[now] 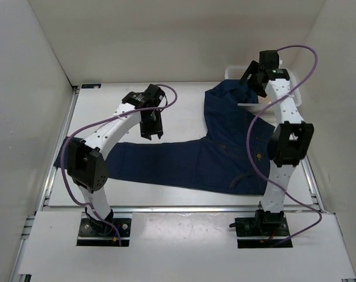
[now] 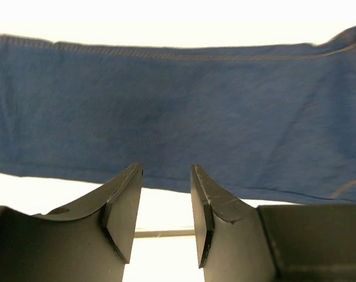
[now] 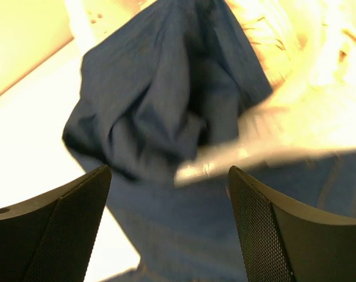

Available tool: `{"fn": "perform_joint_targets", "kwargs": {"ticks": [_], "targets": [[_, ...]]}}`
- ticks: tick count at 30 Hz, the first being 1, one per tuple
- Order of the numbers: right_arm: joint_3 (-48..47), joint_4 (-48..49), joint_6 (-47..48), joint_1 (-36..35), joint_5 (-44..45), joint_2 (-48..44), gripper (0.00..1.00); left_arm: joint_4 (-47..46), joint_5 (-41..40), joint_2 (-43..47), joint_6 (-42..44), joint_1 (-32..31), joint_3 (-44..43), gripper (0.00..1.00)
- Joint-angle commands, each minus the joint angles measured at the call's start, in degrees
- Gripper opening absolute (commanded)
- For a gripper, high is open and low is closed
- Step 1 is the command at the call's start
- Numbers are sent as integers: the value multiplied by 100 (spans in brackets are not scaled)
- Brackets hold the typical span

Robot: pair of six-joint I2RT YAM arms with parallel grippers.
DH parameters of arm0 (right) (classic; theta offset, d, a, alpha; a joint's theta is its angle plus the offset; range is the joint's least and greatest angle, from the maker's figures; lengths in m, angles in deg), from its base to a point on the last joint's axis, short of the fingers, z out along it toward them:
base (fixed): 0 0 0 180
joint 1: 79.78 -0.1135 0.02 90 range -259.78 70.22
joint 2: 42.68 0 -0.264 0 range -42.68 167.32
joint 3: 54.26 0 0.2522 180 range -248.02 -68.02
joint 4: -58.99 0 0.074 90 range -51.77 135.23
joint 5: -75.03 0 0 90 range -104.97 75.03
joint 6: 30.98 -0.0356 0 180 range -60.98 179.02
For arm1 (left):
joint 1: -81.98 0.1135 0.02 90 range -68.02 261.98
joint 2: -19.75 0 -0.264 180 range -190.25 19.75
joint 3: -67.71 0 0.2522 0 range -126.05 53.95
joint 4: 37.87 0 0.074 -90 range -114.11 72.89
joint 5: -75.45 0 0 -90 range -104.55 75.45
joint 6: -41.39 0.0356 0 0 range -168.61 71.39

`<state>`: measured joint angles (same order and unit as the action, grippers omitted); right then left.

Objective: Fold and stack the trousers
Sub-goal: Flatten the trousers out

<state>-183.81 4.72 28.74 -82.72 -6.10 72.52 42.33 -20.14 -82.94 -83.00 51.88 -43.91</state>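
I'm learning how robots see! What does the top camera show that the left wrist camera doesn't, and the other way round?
Only the top view shows the right gripper beside a white container, and the whole pair of dark navy-blue denim jeans, one leg stretched leftward. Only the left wrist view shows the fine stitched seam along that leg's edge, close up. Both show the left gripper, open and empty, near that leg.

A robot lab cell: plain white panels (image 1: 25,88) close in a white table (image 1: 104,111), metal rails (image 1: 184,207) frame it, and two arms (image 1: 113,126) with purple cables (image 1: 249,147) are bolted to its near edge.
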Motion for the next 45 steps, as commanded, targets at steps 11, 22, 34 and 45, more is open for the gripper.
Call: {"fn": "perform_joint_targets", "kwargs": {"ticks": [11,22,34,45], "targets": [[-2624,-36,-92,100,-402,2384,49,80,-145,-216,73,-57,505,50],[-1570,1229,793,-189,-1857,866,0,133,-338,73,-181,-57,619,50],[-912,1133,2370,-2289,-3886,-120,3,721,128,2024,-129,1928,726,51],[628,244,1220,-1843,-738,-900,96,564,57,1859,240,2827,310,43]]}}
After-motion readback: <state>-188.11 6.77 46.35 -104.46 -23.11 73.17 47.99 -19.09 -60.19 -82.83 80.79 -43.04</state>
